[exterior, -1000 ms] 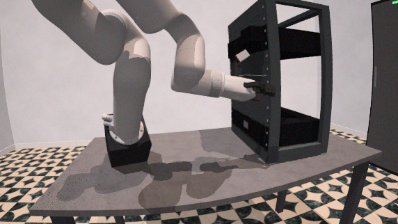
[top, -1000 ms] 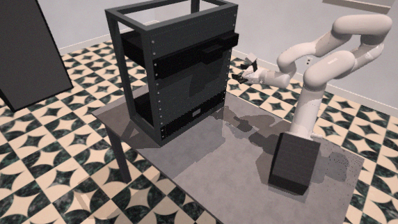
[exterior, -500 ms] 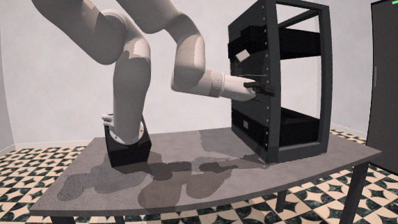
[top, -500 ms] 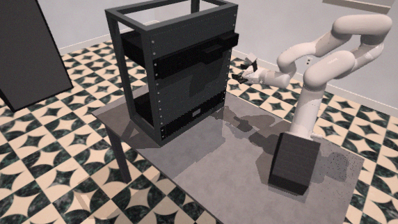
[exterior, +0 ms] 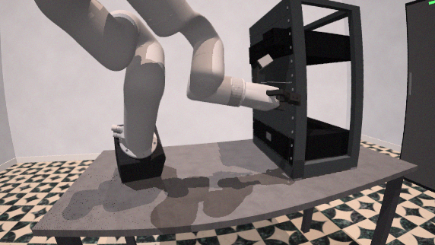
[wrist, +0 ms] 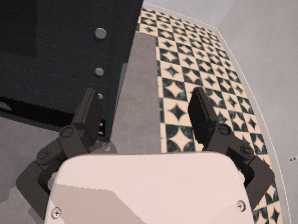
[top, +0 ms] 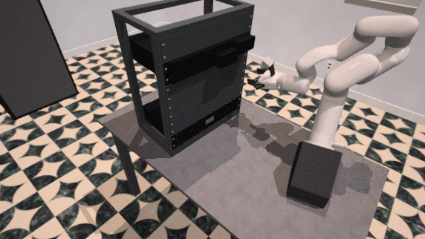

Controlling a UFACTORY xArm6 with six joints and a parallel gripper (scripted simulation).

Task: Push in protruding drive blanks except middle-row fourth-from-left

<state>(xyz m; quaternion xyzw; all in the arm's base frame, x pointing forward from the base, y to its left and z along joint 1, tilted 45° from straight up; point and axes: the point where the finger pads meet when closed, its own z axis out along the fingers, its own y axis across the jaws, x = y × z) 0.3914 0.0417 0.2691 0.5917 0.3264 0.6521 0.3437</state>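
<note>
Beside rack [top: 160,74], empty spread claw [wrist: 143,117].
</note>
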